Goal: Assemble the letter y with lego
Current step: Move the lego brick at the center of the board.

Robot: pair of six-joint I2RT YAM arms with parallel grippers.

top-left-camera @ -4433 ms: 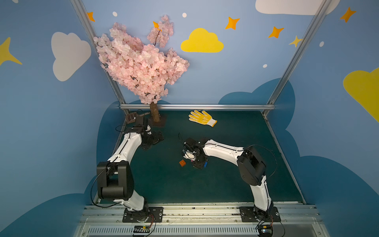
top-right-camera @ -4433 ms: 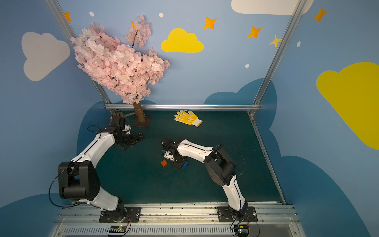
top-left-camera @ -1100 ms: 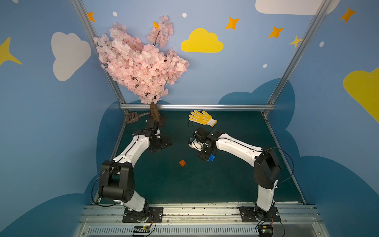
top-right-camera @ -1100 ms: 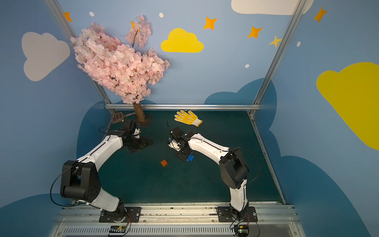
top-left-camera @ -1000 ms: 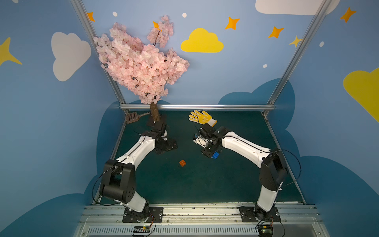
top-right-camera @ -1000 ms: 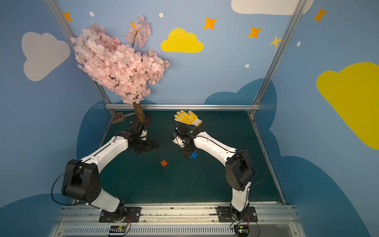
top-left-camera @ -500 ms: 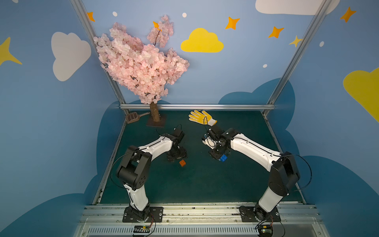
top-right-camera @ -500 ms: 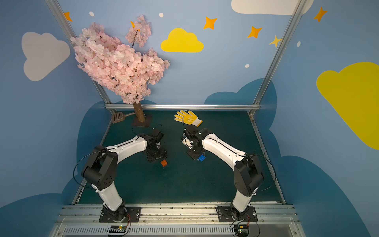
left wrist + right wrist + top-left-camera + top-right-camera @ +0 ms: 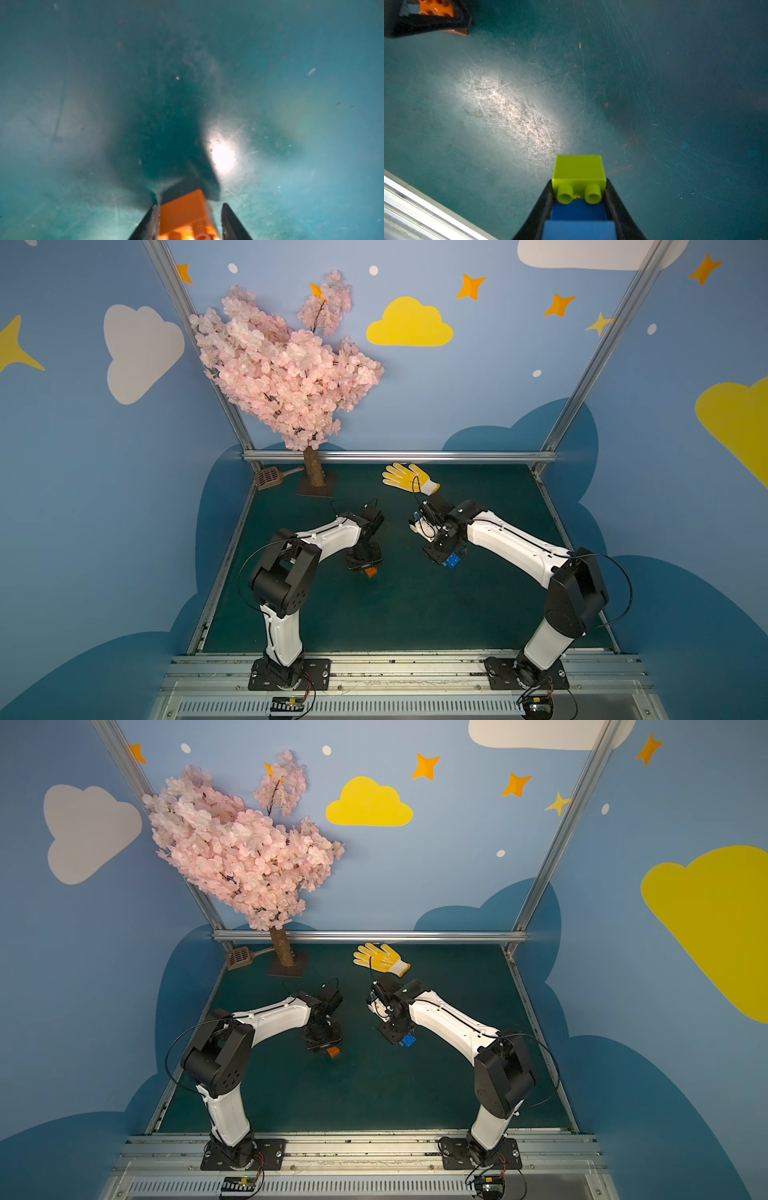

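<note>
Teal tabletop (image 9: 395, 605), cloud-painted walls (image 9: 478, 398), orange brick (image 9: 371, 571)

Two white robot arms with black joints rise from bases at the near edge of the bench (image 9: 395, 614) and lean in toward each other. The left arm (image 9: 328, 533) bends at its elbow and reaches forward with the wrist turned down. Its left gripper (image 9: 365, 562) sits low over the bench, jaws closed on an orange brick (image 9: 185, 214). The right arm (image 9: 511, 545) mirrors that pose, wrist also turned down. The right gripper (image 9: 441, 552) clamps a brick stack (image 9: 579, 172), lime green on blue, between both jaws. The two grippers are near each other but apart.
</note>
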